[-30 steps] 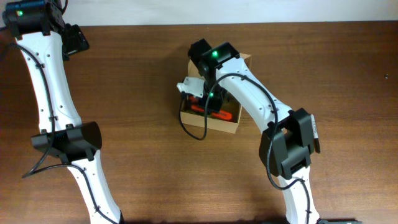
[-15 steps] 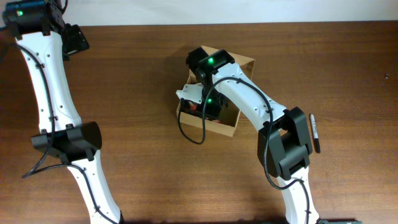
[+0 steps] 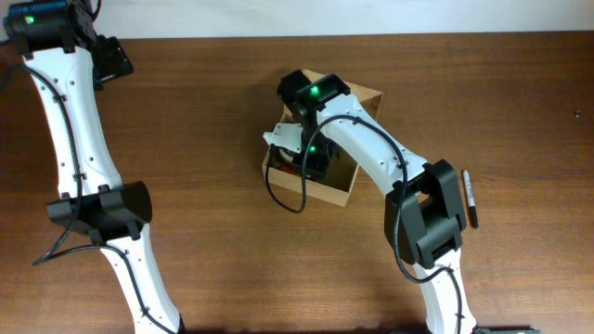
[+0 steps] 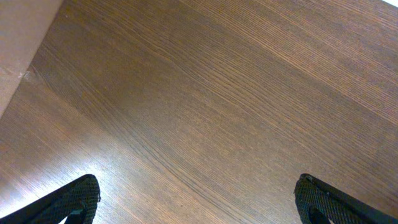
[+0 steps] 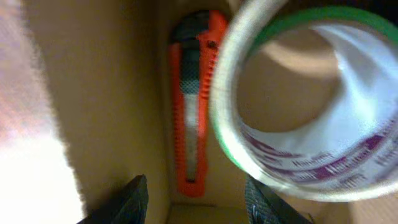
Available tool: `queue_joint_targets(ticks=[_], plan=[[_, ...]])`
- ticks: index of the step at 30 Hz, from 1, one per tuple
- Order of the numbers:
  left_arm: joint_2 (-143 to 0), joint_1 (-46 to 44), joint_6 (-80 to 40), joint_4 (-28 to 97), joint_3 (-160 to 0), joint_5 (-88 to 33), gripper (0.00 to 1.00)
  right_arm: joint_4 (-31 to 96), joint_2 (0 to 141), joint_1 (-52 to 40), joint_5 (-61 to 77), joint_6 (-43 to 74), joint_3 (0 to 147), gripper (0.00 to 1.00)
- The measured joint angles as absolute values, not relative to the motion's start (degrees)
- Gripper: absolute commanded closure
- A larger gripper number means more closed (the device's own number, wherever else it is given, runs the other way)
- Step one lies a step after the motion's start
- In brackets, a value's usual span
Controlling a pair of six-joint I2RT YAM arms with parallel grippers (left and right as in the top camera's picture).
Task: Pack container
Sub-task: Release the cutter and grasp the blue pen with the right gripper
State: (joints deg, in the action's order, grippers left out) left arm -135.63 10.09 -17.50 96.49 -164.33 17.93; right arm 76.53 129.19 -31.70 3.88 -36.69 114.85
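The container [image 3: 340, 193], a tan cardboard box, sits mid-table with its top open. My right gripper [image 3: 313, 161] reaches down into it. In the right wrist view its fingers [image 5: 134, 198] stand apart, so the right gripper [image 5: 196, 202] is open and grips nothing. Beyond the fingertips, an orange utility knife [image 5: 189, 106] lies on the box floor along the wall. A clear tape roll [image 5: 311, 99] with a green edge and a white printed core lies beside the knife. My left gripper [image 3: 113, 59] is at the far left back of the table. It [image 4: 199, 202] is wide open over bare wood.
A black marker [image 3: 471, 198] lies on the table to the right of the box, close to my right arm's elbow. The table's back edge meets a pale wall [image 3: 371, 14] behind the box.
My right gripper has opened inside the box. The right arm shifted slightly left, which uncovered the marker, and the box moved a little with it. The left arm has not moved.
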Motion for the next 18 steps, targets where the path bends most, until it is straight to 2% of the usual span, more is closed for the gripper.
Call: queue_joint_targets(ticks=[5,9,12,15,18], plan=[[-135.63,10.09,-17.50,96.49,-164.33,17.93,0.00,76.36,121.95,-31.24,-1.04,-32.73,114.83,0.32],[-135.63,10.09,-17.50,96.49,-164.33,17.93,0.00,73.84,107.83,-27.31,-2.87,-28.99,114.72,0.31],[-135.63,10.09,-17.50,96.49,-164.33,17.93,0.00,69.80,95.57,-19.90,-3.70,-26.41,111.98,0.28],[-135.63,10.09,-17.50,96.47,-164.33,17.93,0.00,65.01,84.27,-9.43,-4.91,-23.83,103.15,0.28],[-135.63,10.09,-17.50,96.49,-164.33,17.93,0.00,63.33,79.42,-1.17,-5.43,-19.33,94.13,0.32]])
